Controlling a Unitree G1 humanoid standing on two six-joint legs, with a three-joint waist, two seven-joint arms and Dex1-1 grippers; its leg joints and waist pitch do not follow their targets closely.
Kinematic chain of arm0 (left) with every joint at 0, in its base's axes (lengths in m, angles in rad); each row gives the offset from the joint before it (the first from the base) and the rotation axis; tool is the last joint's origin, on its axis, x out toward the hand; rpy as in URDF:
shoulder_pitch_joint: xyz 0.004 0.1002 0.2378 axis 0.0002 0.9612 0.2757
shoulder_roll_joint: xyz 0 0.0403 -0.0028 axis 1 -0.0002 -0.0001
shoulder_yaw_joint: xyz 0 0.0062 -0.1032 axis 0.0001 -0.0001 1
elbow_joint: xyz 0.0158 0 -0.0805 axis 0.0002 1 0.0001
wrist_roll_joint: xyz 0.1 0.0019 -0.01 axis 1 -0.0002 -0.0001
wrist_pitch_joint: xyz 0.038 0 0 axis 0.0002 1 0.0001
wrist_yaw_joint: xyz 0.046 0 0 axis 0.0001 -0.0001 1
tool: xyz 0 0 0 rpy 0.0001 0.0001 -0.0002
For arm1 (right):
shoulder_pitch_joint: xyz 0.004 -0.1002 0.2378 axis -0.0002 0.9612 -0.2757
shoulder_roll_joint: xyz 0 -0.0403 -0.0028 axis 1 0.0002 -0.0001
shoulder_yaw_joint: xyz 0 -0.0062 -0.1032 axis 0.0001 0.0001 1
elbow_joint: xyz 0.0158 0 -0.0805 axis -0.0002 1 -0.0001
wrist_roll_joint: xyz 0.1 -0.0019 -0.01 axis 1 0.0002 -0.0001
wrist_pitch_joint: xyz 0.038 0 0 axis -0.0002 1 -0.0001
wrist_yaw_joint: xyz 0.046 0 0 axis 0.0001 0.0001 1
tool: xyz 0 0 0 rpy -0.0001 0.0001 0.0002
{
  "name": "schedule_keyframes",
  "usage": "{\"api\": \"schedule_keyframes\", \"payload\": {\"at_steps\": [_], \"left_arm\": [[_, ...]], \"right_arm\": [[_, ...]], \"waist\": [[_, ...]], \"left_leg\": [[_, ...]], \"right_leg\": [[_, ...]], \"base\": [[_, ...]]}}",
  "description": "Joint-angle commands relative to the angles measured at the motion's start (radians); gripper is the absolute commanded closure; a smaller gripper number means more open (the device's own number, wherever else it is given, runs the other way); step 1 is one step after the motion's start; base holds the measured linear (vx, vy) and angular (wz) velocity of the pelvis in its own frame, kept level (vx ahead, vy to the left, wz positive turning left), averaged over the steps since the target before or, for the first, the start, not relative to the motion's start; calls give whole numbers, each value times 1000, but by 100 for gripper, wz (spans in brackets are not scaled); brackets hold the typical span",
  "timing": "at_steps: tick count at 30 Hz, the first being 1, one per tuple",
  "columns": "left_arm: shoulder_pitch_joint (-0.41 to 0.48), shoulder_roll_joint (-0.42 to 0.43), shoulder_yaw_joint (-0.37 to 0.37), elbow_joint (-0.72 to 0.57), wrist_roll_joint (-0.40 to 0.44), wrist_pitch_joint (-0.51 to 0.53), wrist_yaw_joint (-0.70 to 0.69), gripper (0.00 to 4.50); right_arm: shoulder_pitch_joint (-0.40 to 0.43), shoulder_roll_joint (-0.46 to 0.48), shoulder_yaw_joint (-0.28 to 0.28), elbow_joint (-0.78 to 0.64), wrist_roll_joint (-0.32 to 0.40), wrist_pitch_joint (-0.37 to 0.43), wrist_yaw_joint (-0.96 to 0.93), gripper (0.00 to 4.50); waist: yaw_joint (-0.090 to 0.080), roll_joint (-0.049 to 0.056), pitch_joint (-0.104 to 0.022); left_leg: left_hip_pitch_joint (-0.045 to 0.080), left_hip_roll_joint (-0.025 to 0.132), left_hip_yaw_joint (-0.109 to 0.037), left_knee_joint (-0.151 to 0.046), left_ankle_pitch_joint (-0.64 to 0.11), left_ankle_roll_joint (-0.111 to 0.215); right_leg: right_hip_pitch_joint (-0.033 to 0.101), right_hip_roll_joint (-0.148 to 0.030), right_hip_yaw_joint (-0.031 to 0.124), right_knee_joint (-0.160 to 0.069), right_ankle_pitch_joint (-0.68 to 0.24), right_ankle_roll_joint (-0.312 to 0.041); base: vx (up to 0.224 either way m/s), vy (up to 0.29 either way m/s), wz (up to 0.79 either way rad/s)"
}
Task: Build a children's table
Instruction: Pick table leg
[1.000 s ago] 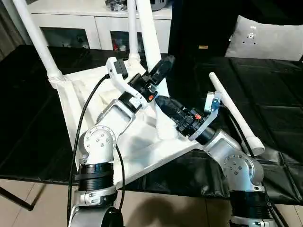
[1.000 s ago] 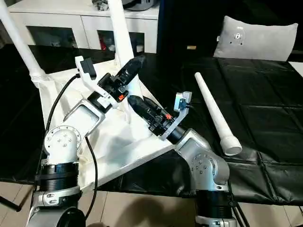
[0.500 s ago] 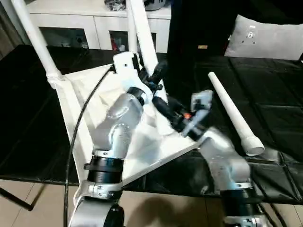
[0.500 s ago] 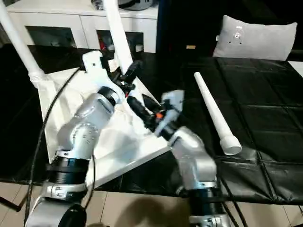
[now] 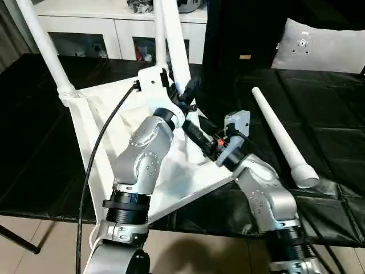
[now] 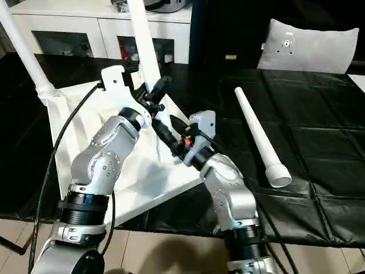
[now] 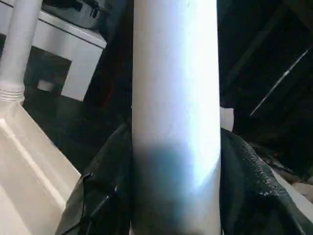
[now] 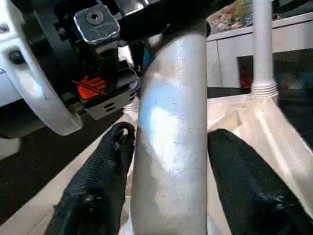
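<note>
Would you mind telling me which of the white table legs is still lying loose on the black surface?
The leg on the robot's right, lying flat on the black surface; the other legs stand up from the upturned tabletop.

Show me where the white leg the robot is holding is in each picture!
Left eye view: the held leg rises at top centre.
Right eye view: the leg is at the top, left of centre.
Left wrist view: the leg runs down the middle.
Right wrist view: the leg stands in the middle.
Shared landmark: the white cabinet behind.
</note>
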Motion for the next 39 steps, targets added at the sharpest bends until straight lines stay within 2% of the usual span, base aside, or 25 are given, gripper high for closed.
{"api": "schedule_keyframes", "payload": {"at_steps": [1, 3, 7, 8, 10, 13, 14, 16, 20, 21, 24, 27, 29, 33, 39], "left_arm": [[10, 21, -4, -22, -33, 37, -68, 265], [23, 54, -17, -44, -74, 74, -150, 265], [31, 89, -30, -70, -126, 126, -235, 265], [46, 134, -58, -105, -177, 188, -340, 265], [53, 147, -64, -121, -200, 209, -377, 265], [64, 164, -67, -170, -274, 240, -475, 265], [69, 170, -71, -187, -295, 251, -501, 265], [82, 184, -88, -220, -321, 265, -557, 265], [84, 183, -97, -212, -311, 260, -561, 265], [84, 182, -97, -209, -311, 259, -561, 265], [84, 179, -95, -204, -306, 255, -559, 265], [84, 180, -97, -197, -294, 247, -555, 265], [86, 181, -99, -197, -294, 246, -557, 265], [88, 181, -102, -198, -293, 245, -557, 265], [90, 183, -108, -195, -282, 248, -548, 265]], "right_arm": [[-10, -32, -27, -31, 49, 42, 58, 158], [-6, -88, -38, -57, 107, 109, 128, 151], [-5, -139, -37, -74, 140, 158, 192, 106], [-1, -181, -27, -92, 162, 206, 244, 106], [2, -195, -20, -100, 173, 228, 261, 72], [14, -233, 16, -118, 184, 268, 309, 65], [18, -242, 27, -125, 190, 284, 323, 88], [26, -249, 39, -145, 229, 333, 353, 95], [33, -251, 45, -168, 271, 379, 384, 145], [35, -254, 48, -172, 275, 387, 389, 145], [37, -258, 53, -177, 280, 395, 395, 186], [37, -265, 54, -180, 288, 404, 394, 194], [37, -266, 52, -182, 291, 408, 392, 230], [41, -266, 52, -182, 286, 408, 389, 250], [43, -263, 56, -179, 267, 390, 366, 255]], "waist": [[3, -11, -71], [4, -9, -72], [5, -10, -73], [6, -11, -74], [7, -8, -72], [4, -11, -70], [4, -11, -70], [5, -11, -70], [4, -12, -68], [5, -12, -68], [5, -14, -68], [6, -13, -69], [7, -11, -70], [6, -13, -72], [6, -13, -70]], "left_leg": [[-3, 5, 5, -62, -155, 50], [-3, 5, 5, -61, -146, 58], [-3, 8, 6, -59, -134, 62], [-2, 6, 6, -58, -134, 61], [-2, 9, 6, -60, -135, 59], [-3, 8, 7, -60, -148, 51], [-3, 7, 7, -60, -154, 50], [-1, 8, 7, -60, -160, 48], [-2, 11, 6, -63, -170, 39], [-1, 10, 6, -62, -175, 36], [-1, 10, 5, -63, -177, 28], [-1, 9, 6, -63, -175, 25], [-1, 9, 5, -62, -167, 24], [-3, 9, 5, -60, -152, 28], [-2, 9, 6, -61, -164, 25]], "right_leg": [[68, -36, 34, -64, -218, -149], [69, -36, 34, -61, -203, -161], [67, -38, 33, -60, -195, -175], [70, -39, 32, -58, -208, -179], [66, -38, 33, -58, -217, -183], [69, -39, 32, -60, -234, -183], [68, -38, 33, -63, -251, -178], [68, -40, 33, -64, -274, -170], [65, -38, 33, -66, -289, -162], [64, -37, 33, -68, -295, -156], [66, -38, 33, -68, -308, -144], [65, -39, 34, -70, -316, -137], [65, -38, 34, -68, -302, -139], [67, -38, 34, -64, -270, -151], [66, -38, 33, -67, -293, -144]], "base": [[0, 0, 0], [0, 0, 0], [0, 0, 0], [0, 0, 0], [0, 0, 0], [0, 0, 0], [0, 0, 0], [0, 0, 0], [0, 0, 0], [0, 0, 0], [0, 0, 0], [0, 0, 0], [0, 0, 0], [0, 0, 0], [0, 0, 0]]}}
